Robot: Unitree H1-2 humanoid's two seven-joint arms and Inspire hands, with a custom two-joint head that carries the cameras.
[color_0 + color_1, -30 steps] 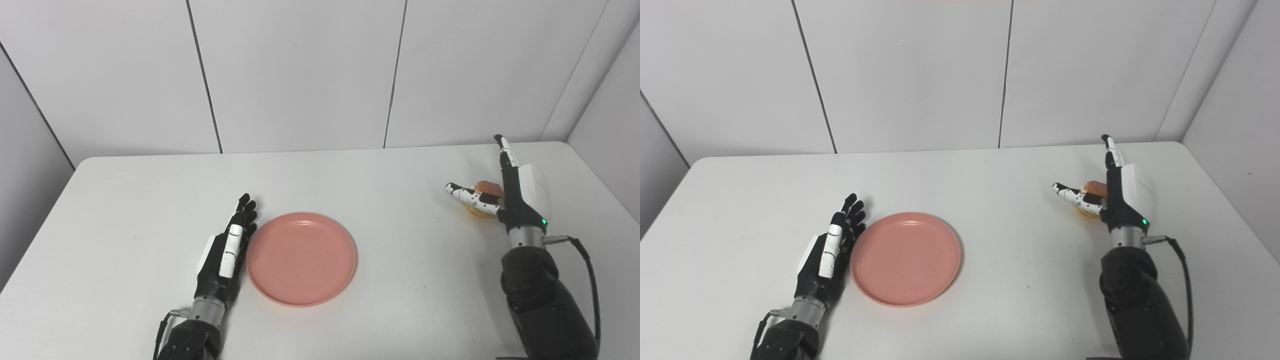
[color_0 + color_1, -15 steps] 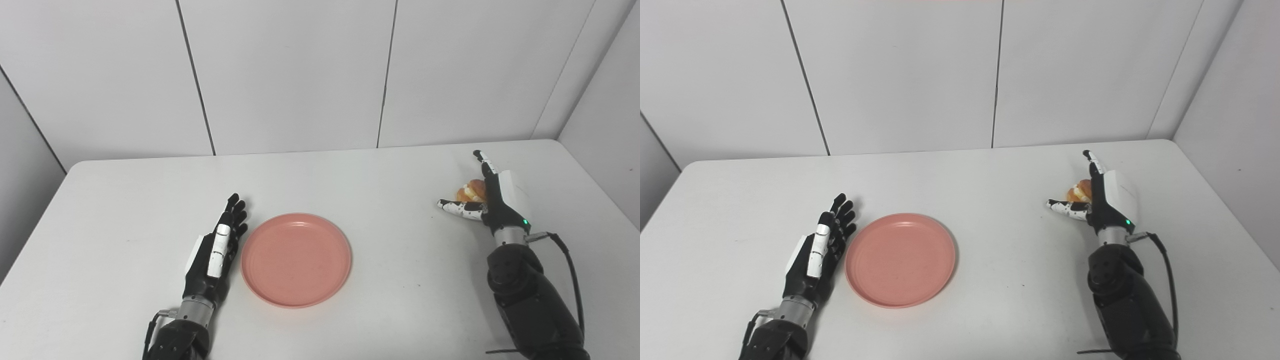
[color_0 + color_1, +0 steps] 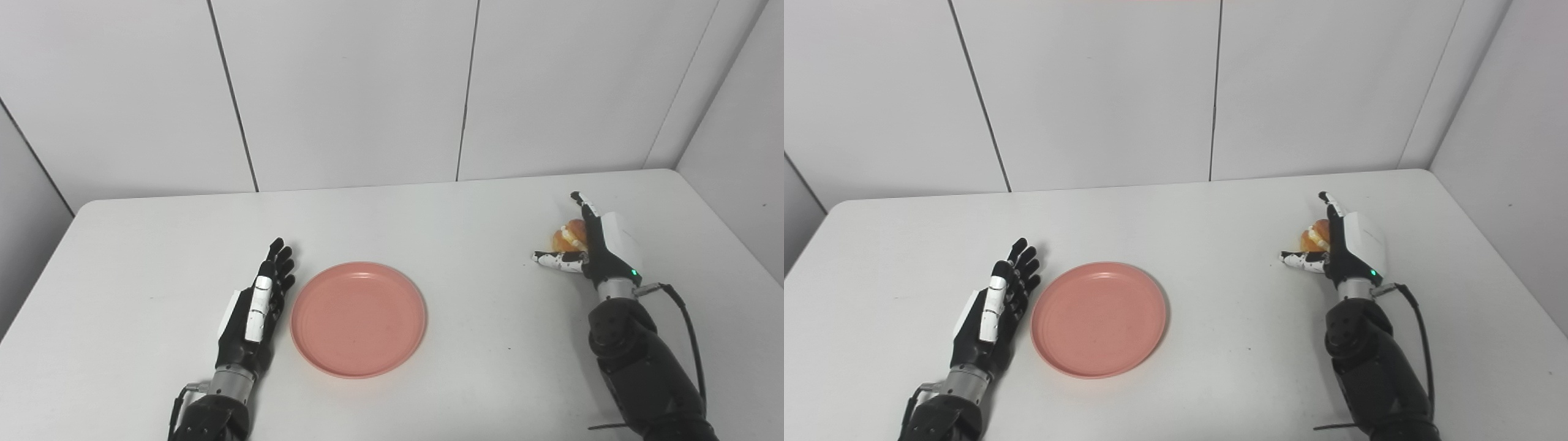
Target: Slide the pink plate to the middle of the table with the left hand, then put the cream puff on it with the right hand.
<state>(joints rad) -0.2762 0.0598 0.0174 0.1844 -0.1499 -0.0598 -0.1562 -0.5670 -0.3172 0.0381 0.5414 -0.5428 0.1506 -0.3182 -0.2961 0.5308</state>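
The pink plate [image 3: 358, 318] lies flat a little left of the table's middle, with nothing on it. My left hand [image 3: 254, 312] rests open on the table just left of the plate's rim, fingers straight, with a thin gap between them. The cream puff [image 3: 565, 237], golden with white filling, sits at the right side of the table. My right hand [image 3: 603, 251] stands open around it: the thumb reaches out to the left in front of the puff, and the fingers rise behind it, partly hiding it. I see no firm hold on it.
The white table [image 3: 429, 214] ends at a panelled wall behind and has a wall corner close on the right. A black cable [image 3: 686, 318] loops off the right forearm. Between plate and puff the tabletop is bare.
The camera has shifted. The right hand has sunk lower and its fingers lean over the cream puff. The left hand has drawn slightly away from the plate's rim.
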